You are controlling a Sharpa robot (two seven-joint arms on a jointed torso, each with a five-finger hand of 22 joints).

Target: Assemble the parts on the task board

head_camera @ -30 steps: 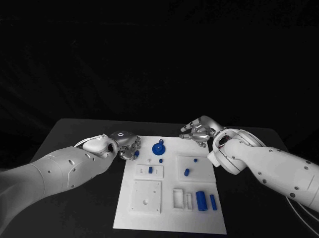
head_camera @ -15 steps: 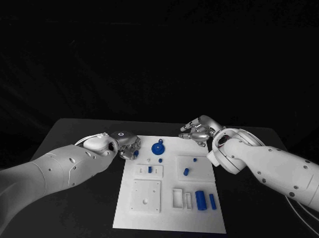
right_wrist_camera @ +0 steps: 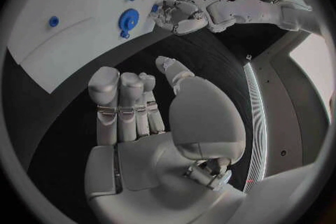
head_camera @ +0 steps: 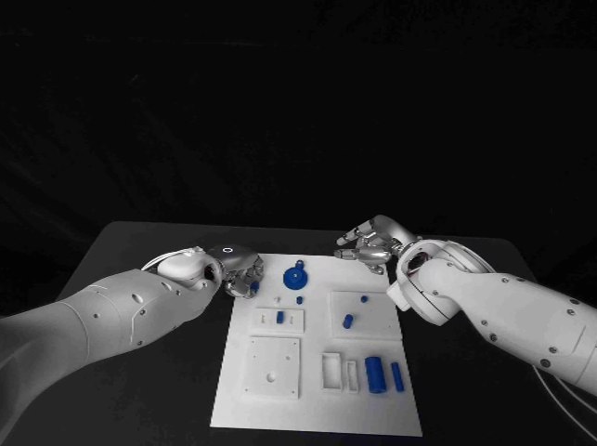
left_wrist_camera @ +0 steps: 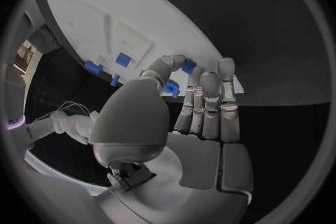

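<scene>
The white task board [head_camera: 312, 390] lies mid-table, also seen from the wrists [left_wrist_camera: 91, 5] [right_wrist_camera: 63, 17]. A round blue disc [head_camera: 294, 277] [right_wrist_camera: 129, 18] sits near its far edge. Small blue pegs and blocks [head_camera: 348, 322] stand in the middle plates, and two blue bars [head_camera: 374, 372] lie near the front right. My left hand [head_camera: 238, 272] [right_wrist_camera: 181, 15] is at the board's far left corner. Its curled fingers [left_wrist_camera: 210, 95] and thumb are closing on a small blue part [left_wrist_camera: 171, 87]. My right hand [head_camera: 369, 243] [right_wrist_camera: 140, 117] hovers off the far right corner, holding nothing, thumb apart from the fingers.
Black table [head_camera: 137, 251] surrounds the board on every side. Both forearms reach in along the board's left and right edges. A pale recessed plate [head_camera: 274, 367] sits at the board's front left.
The left hand has closed slightly at the board's far left corner. The right hand and the parts on the board have stayed put.
</scene>
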